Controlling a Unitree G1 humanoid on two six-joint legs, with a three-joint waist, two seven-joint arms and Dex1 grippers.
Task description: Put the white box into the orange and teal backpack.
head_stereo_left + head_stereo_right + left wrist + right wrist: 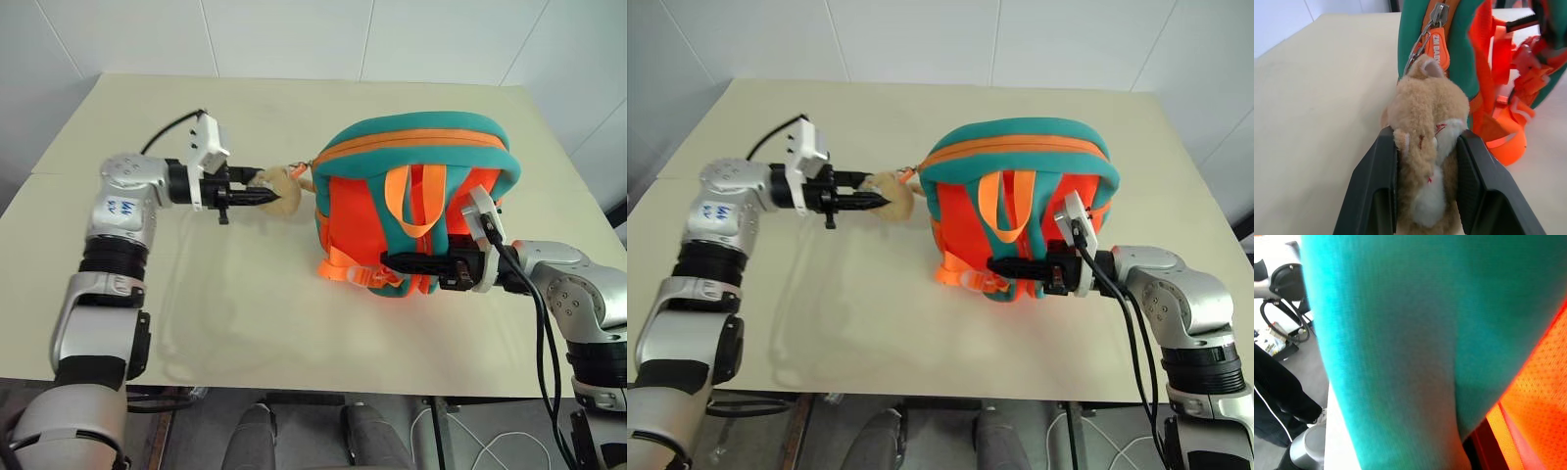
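On the cream table (294, 333), the left gripper (257, 197) clamps the tan plush toy (282, 189) chained to the zipper pull (1437, 49) of the orange and teal backpack (416, 211) — standing mid-table. At its base, the right gripper (397, 261) is closed — fingertips lost among straps (348, 269).

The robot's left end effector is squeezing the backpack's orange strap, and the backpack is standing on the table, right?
Not quite. The left end effector is squeezing the plush toy hanging from the zipper, not a strap; the left wrist view shows it. The backpack is standing on the table.
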